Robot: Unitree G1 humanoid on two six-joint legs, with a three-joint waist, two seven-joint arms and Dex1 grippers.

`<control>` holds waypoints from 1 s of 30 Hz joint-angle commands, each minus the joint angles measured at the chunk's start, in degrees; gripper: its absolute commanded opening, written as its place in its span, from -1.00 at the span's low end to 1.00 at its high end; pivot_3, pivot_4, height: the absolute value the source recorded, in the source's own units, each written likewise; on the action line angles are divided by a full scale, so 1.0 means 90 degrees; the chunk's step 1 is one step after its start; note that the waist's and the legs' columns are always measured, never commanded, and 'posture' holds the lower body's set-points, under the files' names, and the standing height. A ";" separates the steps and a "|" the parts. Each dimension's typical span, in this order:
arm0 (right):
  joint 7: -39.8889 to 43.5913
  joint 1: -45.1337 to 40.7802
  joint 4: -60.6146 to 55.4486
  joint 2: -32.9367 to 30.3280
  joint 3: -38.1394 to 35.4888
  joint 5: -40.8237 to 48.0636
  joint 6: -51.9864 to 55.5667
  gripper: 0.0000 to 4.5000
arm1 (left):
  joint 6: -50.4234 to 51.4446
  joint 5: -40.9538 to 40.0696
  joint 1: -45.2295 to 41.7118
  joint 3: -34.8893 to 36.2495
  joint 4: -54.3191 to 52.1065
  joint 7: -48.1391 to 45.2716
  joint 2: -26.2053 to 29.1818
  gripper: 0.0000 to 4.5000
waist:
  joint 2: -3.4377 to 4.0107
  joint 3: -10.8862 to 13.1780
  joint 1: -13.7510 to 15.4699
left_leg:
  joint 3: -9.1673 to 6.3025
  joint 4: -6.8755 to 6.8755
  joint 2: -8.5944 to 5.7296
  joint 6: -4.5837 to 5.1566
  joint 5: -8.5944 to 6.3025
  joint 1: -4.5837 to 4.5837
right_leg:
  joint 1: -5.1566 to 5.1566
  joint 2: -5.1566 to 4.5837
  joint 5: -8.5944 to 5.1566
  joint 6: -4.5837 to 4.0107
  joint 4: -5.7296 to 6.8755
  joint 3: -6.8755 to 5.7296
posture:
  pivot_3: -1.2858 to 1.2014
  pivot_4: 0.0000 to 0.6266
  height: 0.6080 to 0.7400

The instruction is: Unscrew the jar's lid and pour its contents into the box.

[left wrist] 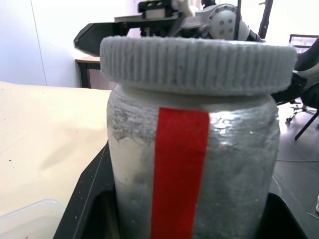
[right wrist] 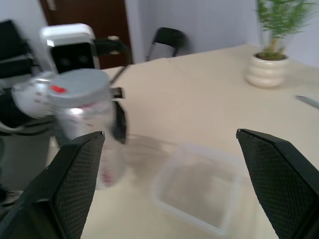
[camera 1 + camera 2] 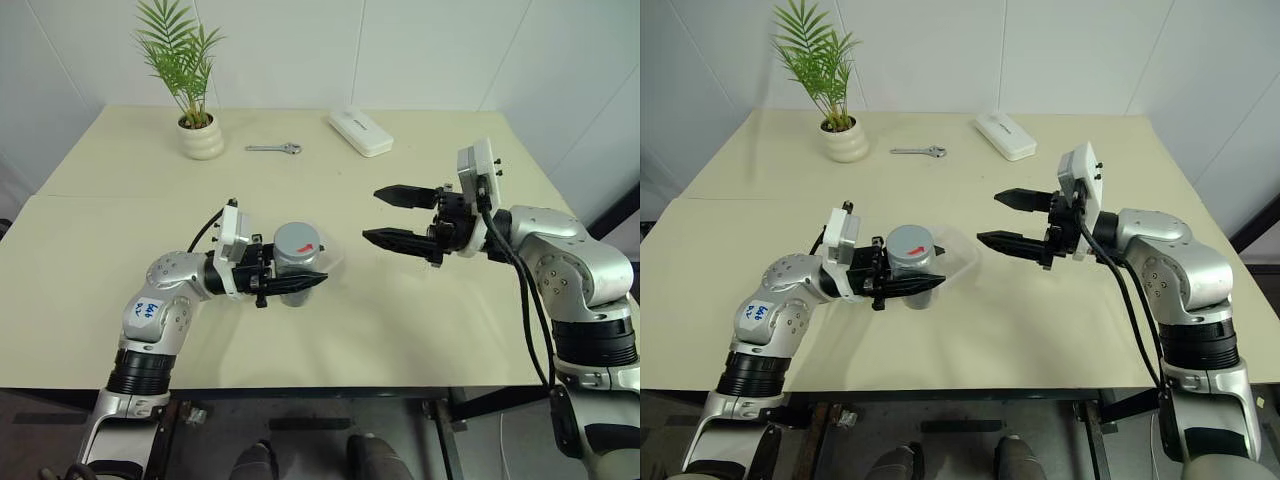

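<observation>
Left claw (image 3: 292, 284): clamped on jar (image 3: 292, 262), held upright above table (image 3: 420, 330). Lid (image 3: 296, 240): seated on jar; unscrewing judged not finished. Box (image 2: 199, 191): on table just beyond jar, empty; pouring remains. Right claw (image 3: 397, 214): jaws wide, empty, near jar, apart.

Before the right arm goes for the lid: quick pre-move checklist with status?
1. Left claw shut on jar, jar upright: ok.
2. Lid on the jar, top uncovered: ok.
3. Right claw open, empty, apart from the lid: ok.
4. Box on the table beside the jar, nothing seen in it: ok.
5. Contents inside the jar: cannot tell, wall looks cloudy.
6. Wrench, white case and plant pot far back from the arms: ok.
</observation>
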 commanded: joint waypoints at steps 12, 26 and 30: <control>-0.1153 -0.0631 -0.0482 0.1538 0.1306 -0.0837 -0.0289 0.98 | -0.0096 -0.0073 -0.0088 -0.0005 -0.0171 0.0061 -0.0090 -0.11 | 0.0000 0.0000 0.0027 | -0.0001 0.0005 -0.0001 0.0000 0.0000 -0.0004 | -0.0002 0.0000 0.0000 0.0000 0.0007 0.0000 | 0.03 -0.52 1.00; -0.1119 -0.0845 0.0200 0.1616 0.1013 -0.1263 -0.0852 0.98 | -0.0125 -0.0081 -0.0115 -0.0037 -0.0126 0.0090 -0.0135 -0.11 | 0.0000 0.0000 0.0068 | -0.0001 0.0005 0.0000 0.0000 0.0000 -0.0002 | -0.0003 0.0001 0.0000 0.0000 0.0011 -0.0001 | 0.03 -0.52 1.00; -0.0950 -0.0868 0.0441 0.1362 0.0650 -0.1063 -0.0898 0.98 | -0.0132 -0.0106 -0.0130 -0.0047 -0.0113 0.0083 -0.0125 -0.11 | 0.0000 0.0000 0.0072 | -0.0001 0.0004 0.0000 0.0000 0.0000 -0.0003 | -0.0002 0.0001 0.0000 0.0000 0.0008 -0.0002 | 0.03 -0.52 1.00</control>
